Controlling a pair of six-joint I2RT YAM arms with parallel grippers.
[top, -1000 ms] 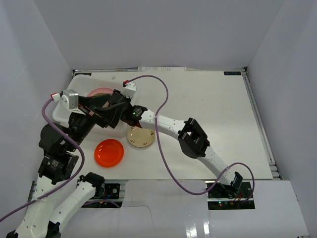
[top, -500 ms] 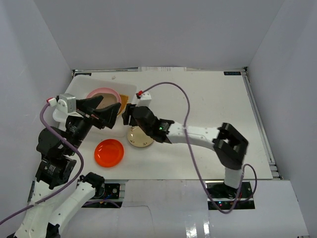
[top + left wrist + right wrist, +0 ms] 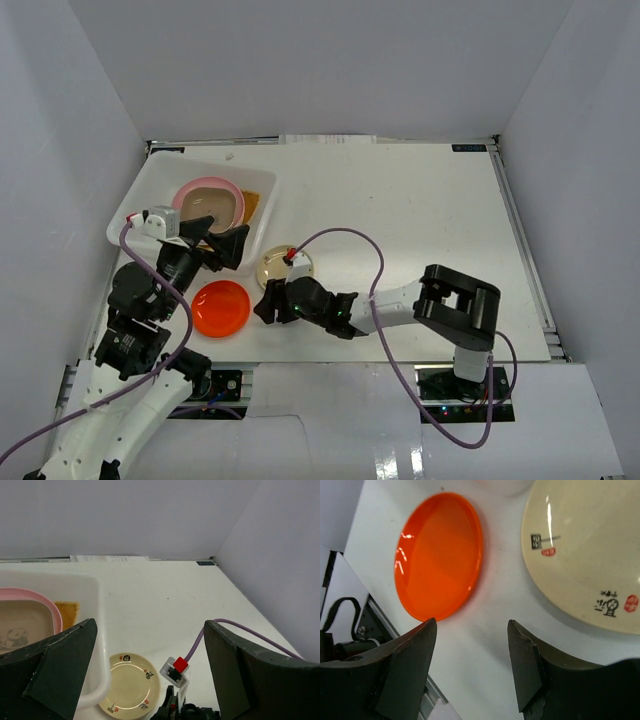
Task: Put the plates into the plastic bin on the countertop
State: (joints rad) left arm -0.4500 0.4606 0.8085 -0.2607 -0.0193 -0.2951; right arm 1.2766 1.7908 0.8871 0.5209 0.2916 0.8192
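- At the bottom centre of the overhead view, the right gripper (image 3: 472, 625) sits low over the countertop (image 3: 420, 220). Its fingers (image 3: 407, 665) are spread apart with nothing between them.
- In the right wrist view, bare white surface shows between those fingers. The gripper is near two plates and touches neither.
- The red-orange plate (image 3: 220, 307) lies flat at the lower left of the overhead view, just left of the right gripper. It is outside the bin.
- The cream plate (image 3: 280, 275) lies flat just beyond the right gripper, right of the red-orange one and apart from it. It has small red and black marks and is also outside the bin.
- A purple cable (image 3: 235, 625) arcs up from the right wrist, over the cream plate.
- The left gripper (image 3: 150, 627) hangs left of centre, above the bin's near right corner. Its fingers are wide apart and hold nothing. In its own wrist view we see the cream plate below, between them.
- The plastic bin (image 3: 140, 195) stands at the upper left of the countertop.
- Inside the bin lies a pink plate (image 3: 30, 595), with a tan plate (image 3: 20, 625) bearing a panda print resting in it.
- A yellow-orange plate (image 3: 67, 611) shows beside them towards the bin's right wall, mostly hidden.
- Pale grey walls (image 3: 330, 70) close in the far side and both flanks.
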